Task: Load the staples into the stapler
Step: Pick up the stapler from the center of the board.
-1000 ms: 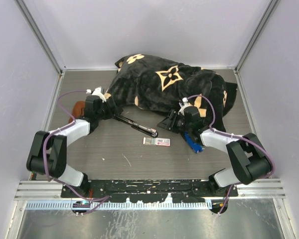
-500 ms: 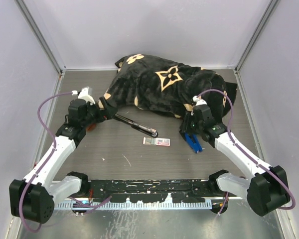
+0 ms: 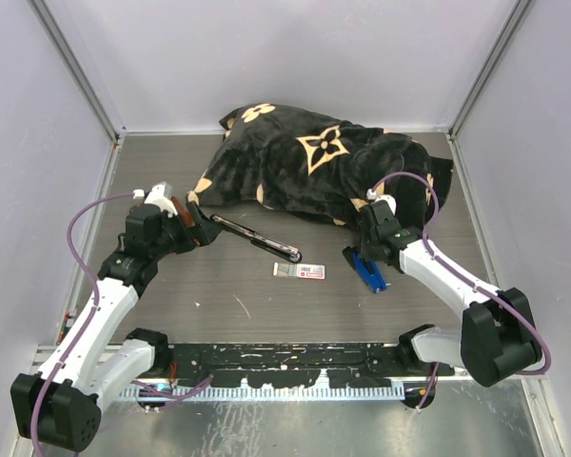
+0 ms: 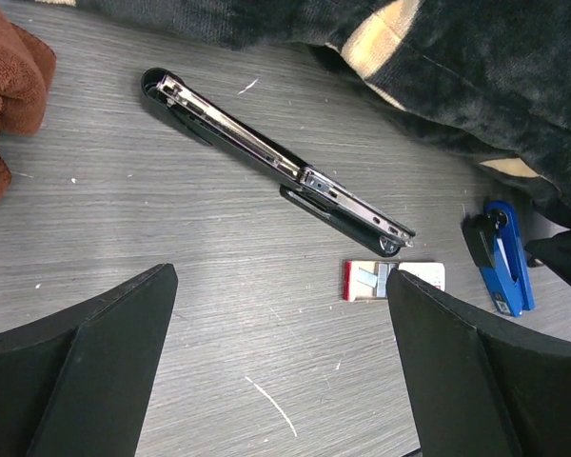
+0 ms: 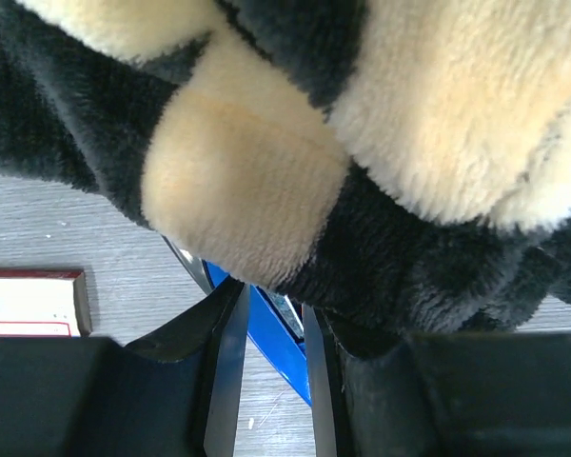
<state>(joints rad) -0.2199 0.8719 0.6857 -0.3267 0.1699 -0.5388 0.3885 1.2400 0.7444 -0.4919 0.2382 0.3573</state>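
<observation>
Two hands work a grey wood-grain counter (image 3: 266, 305). The left hand (image 4: 281, 381) hangs over the bare surface with its fingers spread wide and nothing between them. The right hand (image 5: 271, 381) is tucked against a black plush blanket (image 3: 314, 167) patterned with tan flowers. Its fingers are drawn close together above a small blue stapler (image 5: 271, 333), not pinching it.

Ahead of the left hand lies a long black stapler (image 4: 276, 162), opened out flat with its bright metal rail exposed, set at a slant across the counter. A rust-brown cloth (image 4: 9, 86) sits off to that hand's side.

The staples (image 3: 300, 271) lie flat on the counter between the two hands, touched by neither. They are close beside the near tip of the black stapler and to the left of the blue one in the overhead view. It is a small, flat white cardboard box with a red-pink label, far shorter than the black stapler. A greyish inner piece shows toward its left end. The right wrist camera catches only the box's corner, white edged in red.
</observation>
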